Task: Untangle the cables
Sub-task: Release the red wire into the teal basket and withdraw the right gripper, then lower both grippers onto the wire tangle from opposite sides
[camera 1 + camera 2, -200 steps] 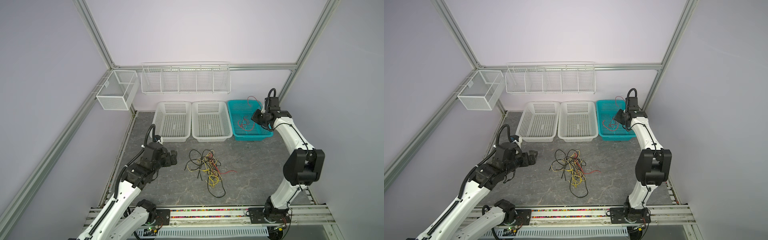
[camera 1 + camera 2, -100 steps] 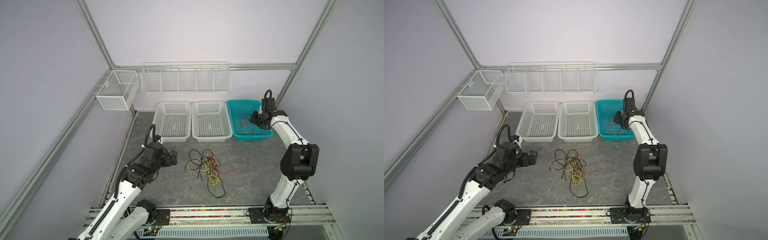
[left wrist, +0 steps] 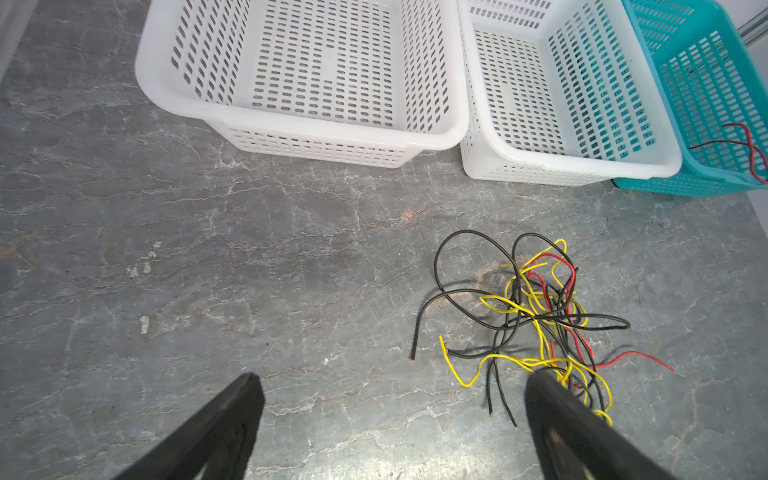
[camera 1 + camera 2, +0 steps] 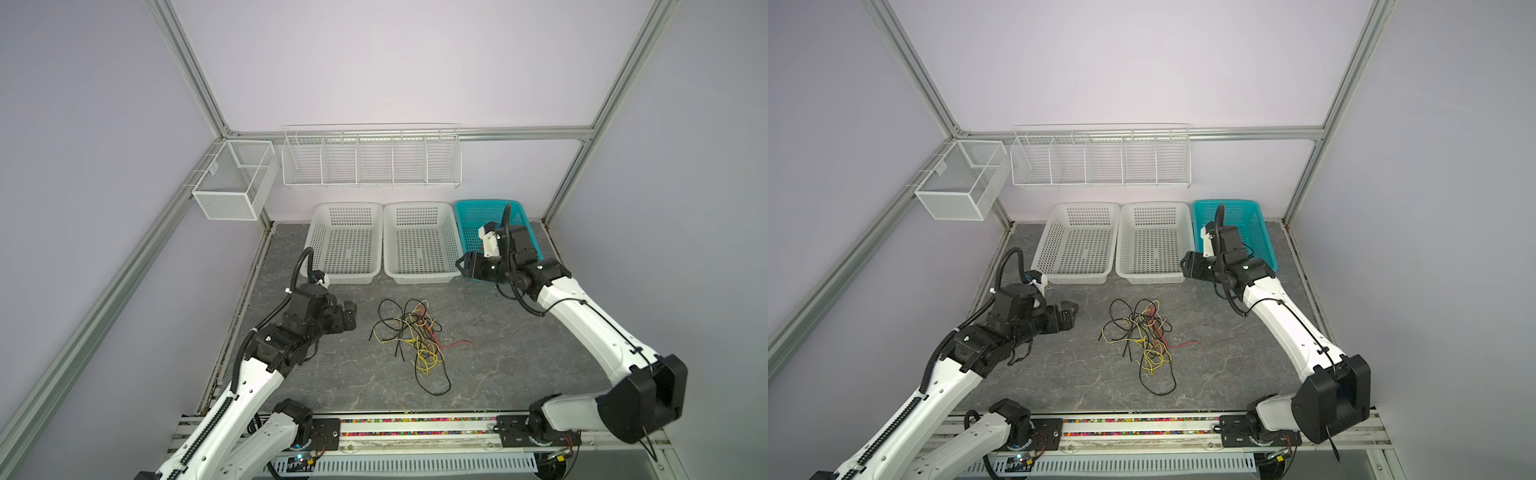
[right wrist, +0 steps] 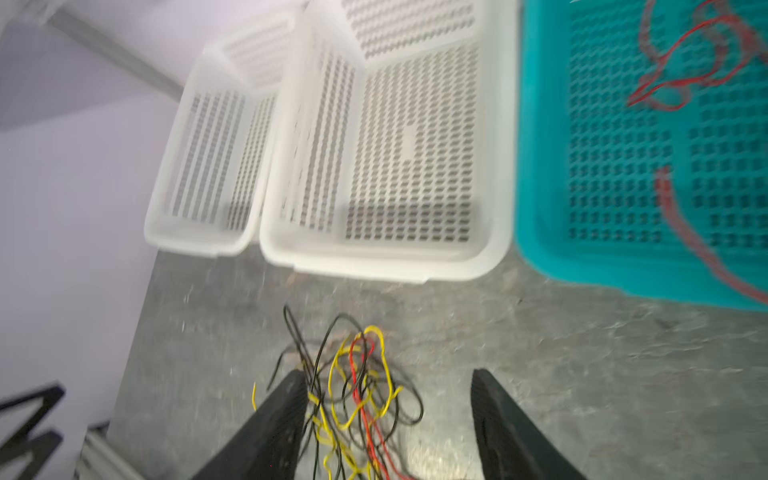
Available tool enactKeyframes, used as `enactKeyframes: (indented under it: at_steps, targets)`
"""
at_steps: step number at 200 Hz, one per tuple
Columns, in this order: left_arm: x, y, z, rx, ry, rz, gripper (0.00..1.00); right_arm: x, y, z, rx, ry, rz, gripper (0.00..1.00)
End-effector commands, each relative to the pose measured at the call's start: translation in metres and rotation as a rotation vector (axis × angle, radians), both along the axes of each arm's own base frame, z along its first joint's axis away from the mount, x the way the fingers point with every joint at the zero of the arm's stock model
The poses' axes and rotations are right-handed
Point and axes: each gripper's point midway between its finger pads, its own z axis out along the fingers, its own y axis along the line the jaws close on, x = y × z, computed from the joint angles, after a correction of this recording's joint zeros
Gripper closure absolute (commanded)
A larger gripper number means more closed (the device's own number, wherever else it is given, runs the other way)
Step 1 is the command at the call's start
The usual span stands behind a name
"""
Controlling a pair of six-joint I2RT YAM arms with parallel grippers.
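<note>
The cables [image 4: 415, 336], black, yellow and red, lie tangled on the grey tabletop [image 4: 519, 353] in front of the middle white basket [image 4: 419, 279]. Further red cables [image 3: 744, 145] lie in the teal basket [image 4: 486, 205] to its right. The left gripper [image 4: 352, 316], front-left of that white basket, is spread and empty. The right gripper [image 4: 462, 265], at its front-right corner, has its jaws apart and holds nothing.

Both top views look down from the near side; both wrist views, low, share the far baskets [image 3: 332, 129], the right apparently tilted.
</note>
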Motion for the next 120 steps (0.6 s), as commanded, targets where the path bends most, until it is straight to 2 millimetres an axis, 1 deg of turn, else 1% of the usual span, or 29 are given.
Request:
enactKeyframes:
  at_steps: [1,34,39,40,43,54,73,86,101,120]
  targets:
    - [-0.007,-0.009,-0.006,-0.046,0.049,-0.034,0.01,-0.032,0.017,-0.028,-0.021,0.018,0.112,0.34]
    - [-0.018,-0.025,-0.012,-0.069,0.122,-0.077,0.01,-0.07,0.03,-0.072,-0.065,0.057,0.186,0.35]
    - [-0.02,-0.027,-0.014,-0.081,0.135,-0.078,0.01,-0.072,0.033,-0.073,-0.067,0.054,0.192,0.35]
    - [-0.02,-0.028,-0.014,-0.086,0.139,-0.082,0.01,-0.075,0.032,-0.08,-0.074,0.069,0.193,0.35]
    - [-0.022,-0.031,-0.016,-0.1,0.151,-0.089,0.01,-0.08,0.032,-0.089,-0.083,0.086,0.199,0.35]
    - [-0.027,-0.039,-0.021,-0.143,0.184,-0.108,0.01,-0.09,0.038,-0.105,-0.095,0.108,0.227,0.35]
    - [-0.032,-0.046,-0.026,-0.178,0.208,-0.109,0.01,-0.1,0.044,-0.128,-0.133,0.136,0.251,0.36]
    - [-0.035,-0.051,-0.029,-0.204,0.219,-0.111,0.01,-0.105,0.049,-0.14,-0.157,0.156,0.267,0.37]
    - [-0.038,-0.057,-0.034,-0.239,0.237,-0.112,0.01,-0.108,0.055,-0.15,-0.175,0.162,0.283,0.37]
    - [-0.041,-0.061,-0.043,-0.262,0.261,-0.112,0.01,-0.105,0.061,-0.159,-0.194,0.167,0.285,0.39]
